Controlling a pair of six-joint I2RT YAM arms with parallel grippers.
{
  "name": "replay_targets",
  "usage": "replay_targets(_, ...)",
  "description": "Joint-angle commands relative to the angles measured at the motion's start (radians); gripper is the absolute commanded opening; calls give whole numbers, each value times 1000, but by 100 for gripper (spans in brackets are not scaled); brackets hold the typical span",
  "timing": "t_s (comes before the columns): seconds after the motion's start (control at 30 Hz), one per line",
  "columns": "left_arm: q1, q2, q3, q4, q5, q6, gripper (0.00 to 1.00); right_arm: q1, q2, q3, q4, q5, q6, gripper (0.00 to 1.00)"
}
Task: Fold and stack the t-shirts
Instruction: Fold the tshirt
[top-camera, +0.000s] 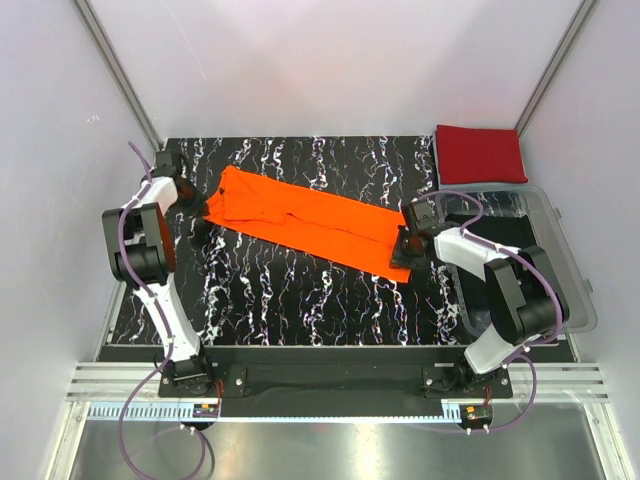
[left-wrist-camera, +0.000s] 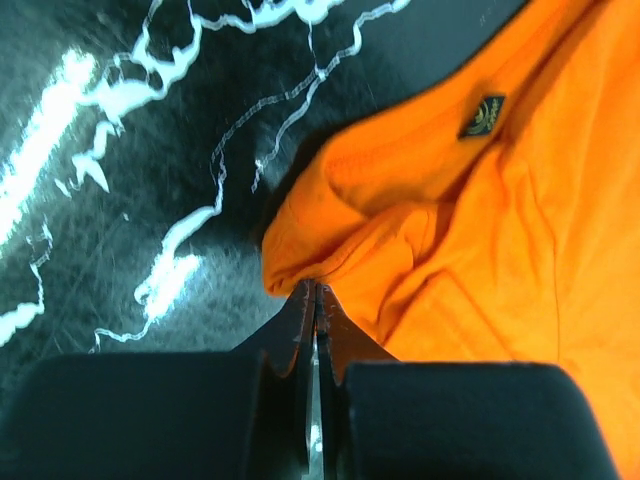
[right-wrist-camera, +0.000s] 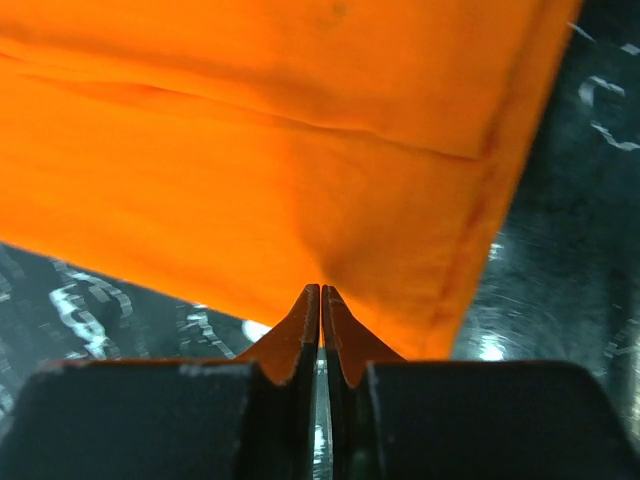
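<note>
The orange t-shirt (top-camera: 305, 220) lies folded into a long strip slanting across the black marbled table (top-camera: 290, 295), collar end at the left. My left gripper (top-camera: 196, 213) is shut on its near-left edge by the collar; in the left wrist view (left-wrist-camera: 315, 290) the tips pinch a fold of orange cloth (left-wrist-camera: 440, 230). My right gripper (top-camera: 408, 250) is shut on the hem end at the right; in the right wrist view (right-wrist-camera: 321, 290) the tips pinch the cloth's near edge (right-wrist-camera: 280, 170). The red t-shirt (top-camera: 480, 153) lies folded at the back right corner.
A clear plastic bin (top-camera: 535, 260) stands at the right edge of the table, beside my right arm. White enclosure walls (top-camera: 60, 150) close in the table on the left, back and right.
</note>
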Motion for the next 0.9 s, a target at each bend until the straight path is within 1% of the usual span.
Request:
replay_targets(0.0,-1,15,55,21,-65,6,2,4,1,-28,-25,89,7,9)
replay_targets(0.13,-1,29,69,20,-87,3,2,4,27,-43,-32,105,1,8)
replay_targets(0.27,1,70,101,17,-62,9,2,10,7,-54,-33,111,12,8)
replay_targets(0.43,1,114,128,15,-64,9,2,10,-7,-54,-35,119,12,8)
replay_targets(0.53,2,118,148,7,-61,21,2,10,-7,-49,-33,113,12,8)
replay_targets(0.6,4,105,162,4,-41,33,4,9,-2,-45,-35,110,12,8)
replay_targets(0.63,4,87,165,4,-38,40,6,10,-1,-43,-35,111,10,8)
replay_targets(0.7,4,66,176,-5,-41,63,16,10,5,-41,-35,113,7,8)
replay_targets(0.77,7,23,176,-20,-59,78,24,10,7,-43,-33,113,6,8)
replay_targets(0.8,9,-12,172,-28,-77,83,30,9,8,-43,-35,113,6,8)
replay_targets(0.87,13,-46,143,-29,-87,107,32,10,7,-43,-33,113,7,8)
